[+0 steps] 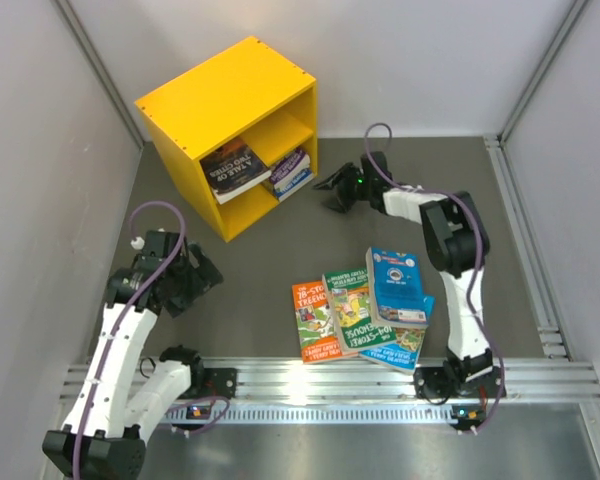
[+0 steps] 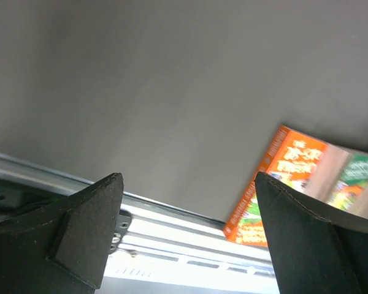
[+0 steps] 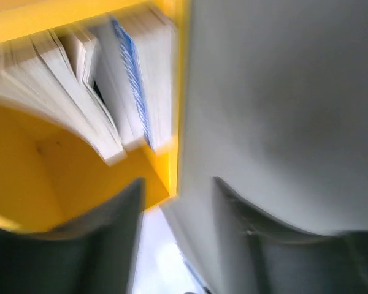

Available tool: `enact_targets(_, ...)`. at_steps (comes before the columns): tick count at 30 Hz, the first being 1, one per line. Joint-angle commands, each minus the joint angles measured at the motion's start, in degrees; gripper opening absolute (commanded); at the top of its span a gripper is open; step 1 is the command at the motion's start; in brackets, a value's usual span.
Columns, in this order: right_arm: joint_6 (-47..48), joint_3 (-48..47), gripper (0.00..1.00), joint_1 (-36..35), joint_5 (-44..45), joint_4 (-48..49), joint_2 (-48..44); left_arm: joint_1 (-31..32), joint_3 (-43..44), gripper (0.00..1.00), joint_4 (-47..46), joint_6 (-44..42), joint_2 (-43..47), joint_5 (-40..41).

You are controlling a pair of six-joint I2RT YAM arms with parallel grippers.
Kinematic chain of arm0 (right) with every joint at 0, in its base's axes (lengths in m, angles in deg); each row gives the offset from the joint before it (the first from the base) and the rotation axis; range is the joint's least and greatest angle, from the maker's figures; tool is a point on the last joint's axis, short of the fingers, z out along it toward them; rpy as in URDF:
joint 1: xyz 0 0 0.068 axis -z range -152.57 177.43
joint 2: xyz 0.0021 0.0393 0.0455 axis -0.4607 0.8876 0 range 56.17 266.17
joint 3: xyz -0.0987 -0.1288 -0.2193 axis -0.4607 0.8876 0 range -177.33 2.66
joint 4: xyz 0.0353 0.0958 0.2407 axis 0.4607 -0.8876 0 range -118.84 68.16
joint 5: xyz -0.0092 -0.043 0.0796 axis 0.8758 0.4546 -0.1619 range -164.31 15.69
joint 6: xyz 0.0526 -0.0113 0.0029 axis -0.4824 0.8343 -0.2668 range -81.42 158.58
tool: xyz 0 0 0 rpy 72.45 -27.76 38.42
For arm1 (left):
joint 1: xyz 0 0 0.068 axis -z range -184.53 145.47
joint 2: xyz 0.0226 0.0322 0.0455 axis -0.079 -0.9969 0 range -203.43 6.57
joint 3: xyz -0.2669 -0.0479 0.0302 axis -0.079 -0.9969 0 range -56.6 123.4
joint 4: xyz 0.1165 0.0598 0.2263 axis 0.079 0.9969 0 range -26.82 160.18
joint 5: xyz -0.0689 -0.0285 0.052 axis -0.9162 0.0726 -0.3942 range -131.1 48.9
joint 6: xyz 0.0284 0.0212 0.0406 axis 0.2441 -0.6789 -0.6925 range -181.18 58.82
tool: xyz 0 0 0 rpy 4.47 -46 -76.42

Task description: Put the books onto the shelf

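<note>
At the far left of the surface, top view, the yellow shelf stands w/ its opening twd the arms. Inside: a dark book poking out a bit and a purple-blue stack beside it. Can't tell for sure which compartment holds which. The right tool hangs just in front of the opening, near the stack. The left tool hovers high over bare surface, well apart from everything. Near the rail lie at least four books: orange book, green book, blue book atop a bottom book, all overlapping.

Left wrist view: left tool has fingers spread wide, nothing btwn them. Grey surface ahead, orange book and green book off to the right, blurry.

Right wrist view: heavy blur. The right tool has its fingers apart, nothing btwn them, pointing at the shelf edge. Page edges of shelved books show, one w/ a blue spine.

Progress, my read: partly done, approx. half. A few books shelved, the pile by the rail not yet touched. Next prob. the blue book, being on top.
</note>
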Motion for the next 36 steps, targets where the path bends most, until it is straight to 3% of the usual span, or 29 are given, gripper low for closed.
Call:
enact_targets(1,6.22,6.44,0.61,3.45,-0.86,1.48,-14.0,0.12,-2.17,0.93,-6.66,0.6,-1.26,-9.36)
enact_targets(4,13.5,10.14,0.83,5.82,-0.24,-6.33,-22.0,0.9,-5.94,0.93,-12.02,2.35,-3.46,-16.23)
enact_targets(5,15.96,10.15,0.95,6.26,0.19,-13.33,-25.24,1.69,-8.04,0.93,-13.34,3.14,-4.59,-17.04)
enact_targets(6,20.94,9.97,1.0,6.27,1.42,-17.57,-26.75,2.92,-8.93,0.93,-16.31,3.93,-5.21,-17.22)
enact_targets(11,31.0,13.47,1.0,6.35,11.33,-40.77,-34.57,18.82,-9.3,0.94,-24.59,9.99,-14.24,-12.74)
enact_targets(15,32.15,24.01,1.0,10.82,11.98,-42.58,-39.59,27.61,-6.4,0.94,-28.9,12.55,-22.96,-11.51)
enact_targets(23,36.99,31.85,1.0,24.8,12.24,-45.3,-42.41,32.81,-4.64,0.93,-35.5,15.89,-30.17,-12.48)
enact_targets(31,37.96,36.51,1.0,26.57,9.08,-43.28,-41.35,36.59,-4.54,0.93,-34.28,18.17,-29.92,-10.11)
enact_targets(36,37.52,44.23,1.0,26.57,3.72,-36.54,-41.79,37.91,-6.13,0.93,-32.34,20.55,-26.06,-7.73)
